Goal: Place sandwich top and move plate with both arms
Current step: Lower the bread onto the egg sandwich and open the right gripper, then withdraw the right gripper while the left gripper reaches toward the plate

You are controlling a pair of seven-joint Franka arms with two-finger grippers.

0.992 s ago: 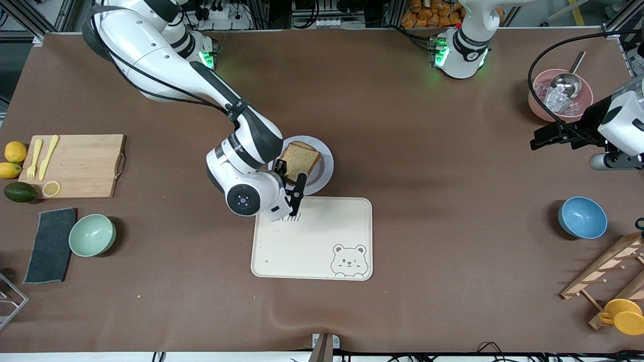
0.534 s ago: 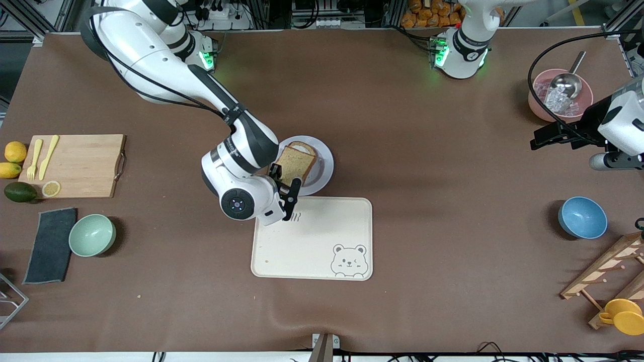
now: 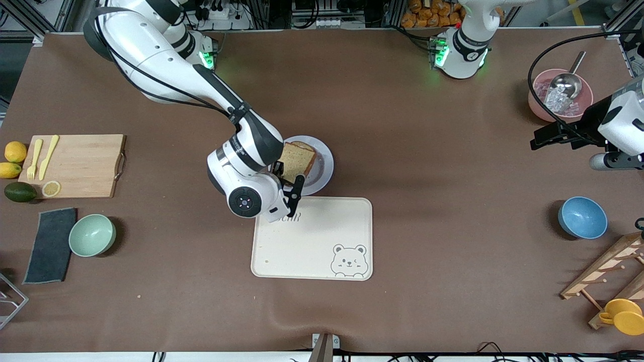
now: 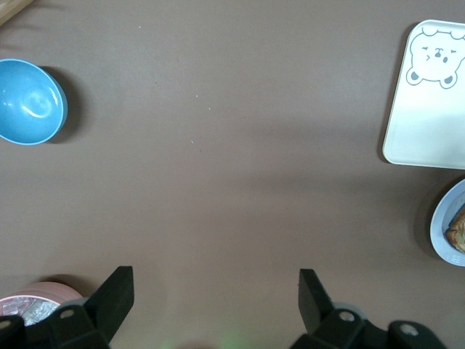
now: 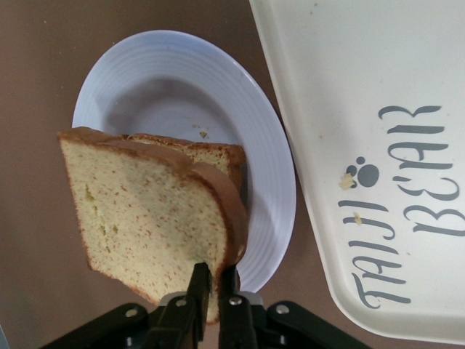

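My right gripper (image 3: pixel 288 187) is shut on the sandwich top (image 3: pixel 296 160), a plain tan slice with a brown crust, holding it tilted on edge over the pale lavender plate (image 3: pixel 324 171). In the right wrist view the fingers (image 5: pixel 215 287) pinch the slice (image 5: pixel 138 211) at its crust, above the plate (image 5: pixel 182 87). A second slice (image 5: pixel 218 154) lies on the plate, mostly hidden by the held one. My left gripper (image 4: pixel 214 287) is open and empty, held high over the table near the pink bowl at the left arm's end; the left arm waits.
The cream bear-printed tray (image 3: pixel 312 241) lies just nearer the camera than the plate. A blue bowl (image 3: pixel 582 217) and a pink bowl with a scoop (image 3: pixel 559 95) sit at the left arm's end. A cutting board (image 3: pixel 75 165) and a green bowl (image 3: pixel 92 235) sit at the right arm's end.
My right gripper drifted slightly toward the right arm's end, then back, keeping the slice tilted over the plate. The left arm has not moved.
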